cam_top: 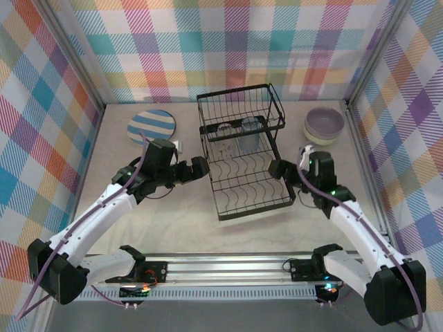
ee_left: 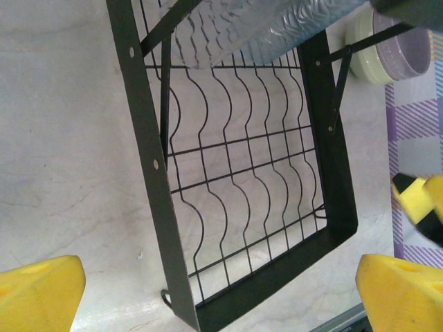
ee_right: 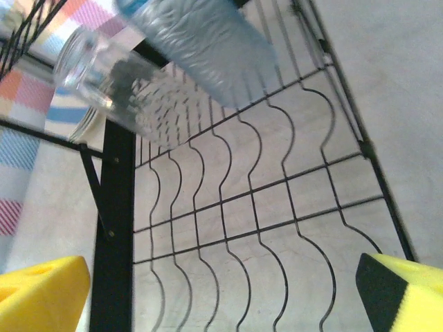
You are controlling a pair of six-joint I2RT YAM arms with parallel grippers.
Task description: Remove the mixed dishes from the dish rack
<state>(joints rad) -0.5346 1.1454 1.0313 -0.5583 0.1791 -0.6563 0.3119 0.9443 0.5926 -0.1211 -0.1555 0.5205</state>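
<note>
Two tumblers: a translucent grey-blue tumbler [cam_top: 250,135] with a rippled wall and a clear tumbler [cam_top: 225,130] sit side by side in the rack's tall basket end, beyond both your pairs of fingers.
Rack: the black wire dish rack [cam_top: 242,181], with its wavy slotted base, lies on the table [cam_top: 173,228] between your fingers.
Left fingers: your left fingers [cam_top: 199,168] are spread wide, holding nothing, just beside the rack's left rail.
Right fingers: your right fingers [cam_top: 275,168] are spread wide, holding nothing, just beside the right rail.
Plate: the blue-and-white striped plate [cam_top: 151,125] lies flat, beyond and left of your left fingers.
Bowls: the lavender bowl [cam_top: 324,121] nests in the pale green bowl [cam_top: 317,138], beyond and right of your right fingers.
</note>
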